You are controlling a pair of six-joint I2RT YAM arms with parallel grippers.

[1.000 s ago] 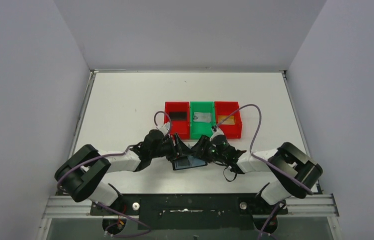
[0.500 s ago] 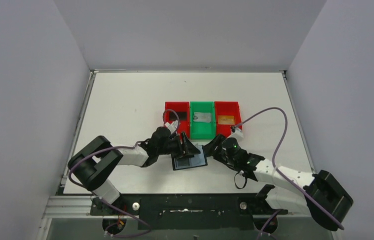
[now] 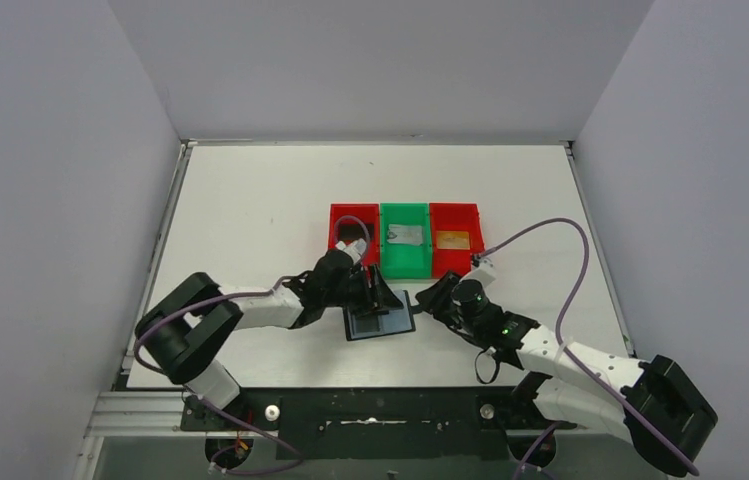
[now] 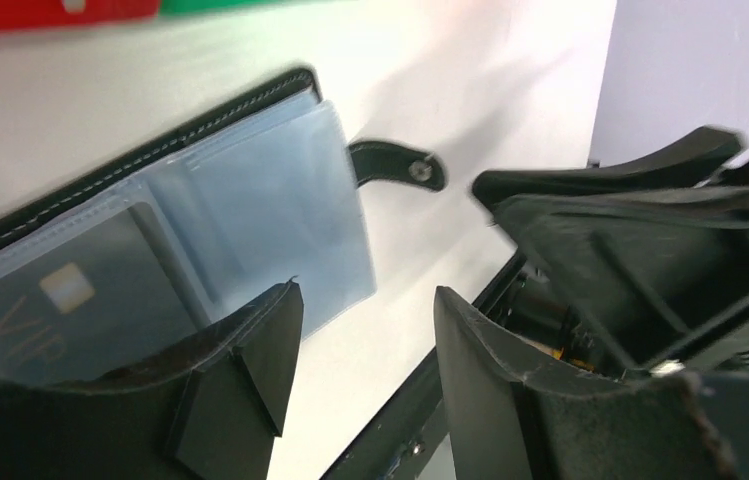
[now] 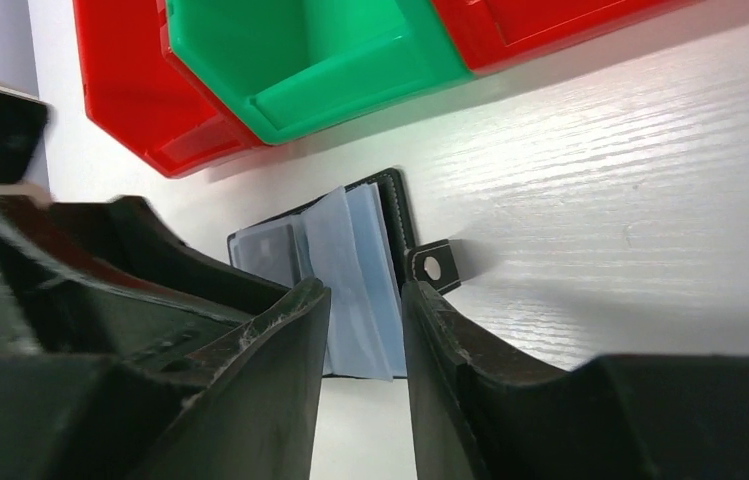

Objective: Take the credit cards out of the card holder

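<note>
Card holder (image 3: 380, 320) lies open on the counter (image 3: 250, 220) at six o'clock from the green bin (image 3: 405, 272), a card (image 4: 45, 310) sleeved inside. Left fingers (image 4: 250, 345) spread empty over it, right fingers (image 5: 280, 340) narrowly parted, empty, at three o'clock; the pull is not begun and calls for pinching the card's edge

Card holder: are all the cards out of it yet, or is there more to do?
Partly done. A grey card lies in the green bin and a gold one in the right red bin. In hand: the card holder lies open, the left gripper open over it, the right gripper empty beside it. Still to do: a VIP card sits in a clear pocket.
</note>
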